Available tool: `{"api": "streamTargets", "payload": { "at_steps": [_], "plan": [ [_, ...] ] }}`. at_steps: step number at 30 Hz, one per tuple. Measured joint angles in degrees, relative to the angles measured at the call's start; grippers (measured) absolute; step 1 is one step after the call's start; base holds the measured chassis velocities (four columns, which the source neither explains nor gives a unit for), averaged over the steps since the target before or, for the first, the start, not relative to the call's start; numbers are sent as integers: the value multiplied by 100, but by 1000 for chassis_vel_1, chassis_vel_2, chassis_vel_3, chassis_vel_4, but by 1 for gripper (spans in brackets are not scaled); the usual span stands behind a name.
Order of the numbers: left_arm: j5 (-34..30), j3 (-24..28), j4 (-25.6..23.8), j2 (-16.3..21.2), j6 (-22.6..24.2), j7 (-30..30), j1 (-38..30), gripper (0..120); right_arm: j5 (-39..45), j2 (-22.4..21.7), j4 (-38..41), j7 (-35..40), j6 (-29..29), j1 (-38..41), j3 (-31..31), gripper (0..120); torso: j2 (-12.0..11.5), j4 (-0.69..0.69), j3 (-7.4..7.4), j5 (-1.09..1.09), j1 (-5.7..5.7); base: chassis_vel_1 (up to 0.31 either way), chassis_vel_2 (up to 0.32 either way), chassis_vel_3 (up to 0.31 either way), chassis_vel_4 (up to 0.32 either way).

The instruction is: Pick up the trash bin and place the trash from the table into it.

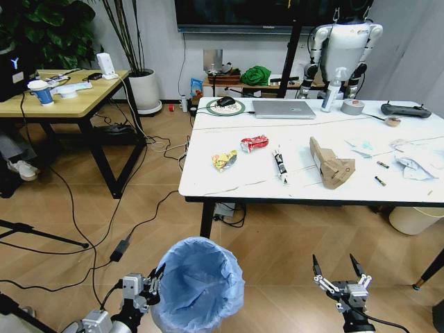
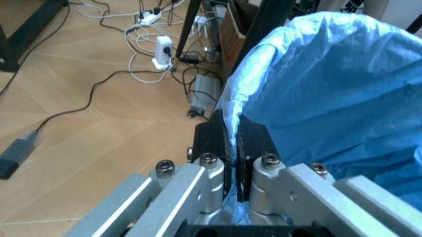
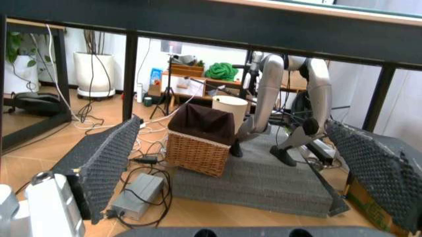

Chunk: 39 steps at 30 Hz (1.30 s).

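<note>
The trash bin [image 1: 201,284], lined with a crinkled light-blue bag, stands on the floor in front of the table [image 1: 208,186]. My left gripper [image 1: 157,276] is shut on the bin's rim; in the left wrist view its fingers [image 2: 212,140] pinch the bag edge [image 2: 316,89]. My right gripper [image 1: 338,267] hangs open and holds nothing, low beside the bin; it [image 3: 234,123] looks under the table. Trash lies on the table: a yellow wrapper [image 1: 223,161], a crushed red can [image 1: 254,143], a white tube [image 1: 279,165], a brown paper bag [image 1: 330,164] and white crumpled papers [image 1: 416,163].
A laptop [image 1: 283,108], spray bottle [image 1: 331,90] and tape roll [image 1: 353,106] sit along the table's far side. A wooden desk [image 1: 69,104] stands at the left, with cables across the floor. A cream bucket [image 1: 415,218] sits under the table's right end, a wicker basket [image 3: 199,140] to its left.
</note>
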Motion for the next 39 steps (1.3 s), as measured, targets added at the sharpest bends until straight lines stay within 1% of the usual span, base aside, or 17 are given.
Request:
{"api": "streamTargets", "payload": {
  "at_steps": [6, 10, 14, 16, 20, 24, 36, 38, 39],
  "plan": [
    [-44, 4, -2, -16, -37, -14, 4, 0, -1, 7, 0, 0, -2, -8, -2, 100, 156, 0, 88, 0, 67, 0, 0, 0, 0],
    [-300, 60, -78, -9, 42, -49, 30, 0, -1, 9, 10, 0, -2, -20, 2, 100, 237, 0, 134, 0, 104, 0, 0, 0, 0],
    [-619, 169, -161, -10, 151, -87, 60, 0, -8, 18, 20, 0, 5, -43, 9, 100, 374, 0, 216, 0, 158, 0, 0, 0, 0],
    [-650, 178, -165, -10, 162, -93, 64, 0, -8, 19, 20, 0, 7, -47, 9, 100, 389, 0, 224, 0, 164, 0, 0, 0, 0],
    [-763, 208, -208, 1, 190, -103, 92, 0, -11, 24, 25, 0, 16, -66, 16, 100, 526, 0, 301, 0, 225, 0, 0, 0, 0],
    [-807, 244, -251, 4, 207, -117, 136, 0, -11, 23, 25, 0, 22, -70, 23, 100, 618, 0, 349, 0, 267, 0, 0, 0, 0],
    [-795, 226, -308, -18, 188, -135, 201, 0, -23, 34, 9, -4, 35, -58, -7, 100, 979, 0, 555, 0, 423, 0, 0, 0, 0],
    [-792, 226, -308, -18, 187, -134, 203, 0, -23, 32, 10, -4, 35, -58, -7, 100, 991, 0, 563, 0, 429, 0, 0, 0, 0],
    [-773, 227, -310, -17, 185, -132, 210, 0, -23, 18, 11, -4, 35, -60, -5, 100, 1052, 0, 596, 0, 456, 0, 0, 0, 0]
  ]
}}
